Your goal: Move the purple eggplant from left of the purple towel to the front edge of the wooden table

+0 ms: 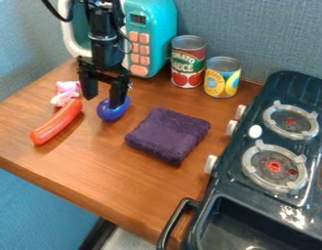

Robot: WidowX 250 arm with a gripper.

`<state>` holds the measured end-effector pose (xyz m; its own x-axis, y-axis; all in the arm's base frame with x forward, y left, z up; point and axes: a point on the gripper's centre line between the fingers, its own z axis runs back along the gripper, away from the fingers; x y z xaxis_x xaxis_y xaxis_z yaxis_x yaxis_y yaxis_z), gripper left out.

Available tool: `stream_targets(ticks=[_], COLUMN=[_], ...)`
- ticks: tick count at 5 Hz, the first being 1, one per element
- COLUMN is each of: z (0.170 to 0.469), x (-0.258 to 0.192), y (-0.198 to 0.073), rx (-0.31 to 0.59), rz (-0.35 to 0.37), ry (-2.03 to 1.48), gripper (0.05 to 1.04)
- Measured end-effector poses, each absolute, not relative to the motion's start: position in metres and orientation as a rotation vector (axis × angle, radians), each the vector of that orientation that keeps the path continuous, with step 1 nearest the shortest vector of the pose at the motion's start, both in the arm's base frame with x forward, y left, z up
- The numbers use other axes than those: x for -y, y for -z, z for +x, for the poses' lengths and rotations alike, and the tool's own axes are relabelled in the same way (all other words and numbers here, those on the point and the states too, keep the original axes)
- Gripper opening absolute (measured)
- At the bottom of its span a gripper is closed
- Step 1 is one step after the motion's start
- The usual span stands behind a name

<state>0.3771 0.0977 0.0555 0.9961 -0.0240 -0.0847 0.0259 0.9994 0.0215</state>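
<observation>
The claw (104,96) is apart, with one finger in front of the shiny blue toy (111,114). I can't tell if they touch. The toy sits on the left of the bench (118,171), between the red sausage (56,122) and purple cloth (168,135). It looks light, hard and slippery, so its round sides seem best to grab. Its long way seems to run far and a bit right.
</observation>
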Motion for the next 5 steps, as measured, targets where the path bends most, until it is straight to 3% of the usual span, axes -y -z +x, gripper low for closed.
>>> stream_targets(ticks=[2,4,5], z=[0.390,0.395,0.396], x=[-0.092,-0.094,-0.093], y=[-0.035,-0.020,-0.019], rx=[-0.131,-0.157,-0.150], rz=[0.022,0.027,0.022], ry=[0.027,0.007,0.008], gripper=[1.001,0.835,0.834])
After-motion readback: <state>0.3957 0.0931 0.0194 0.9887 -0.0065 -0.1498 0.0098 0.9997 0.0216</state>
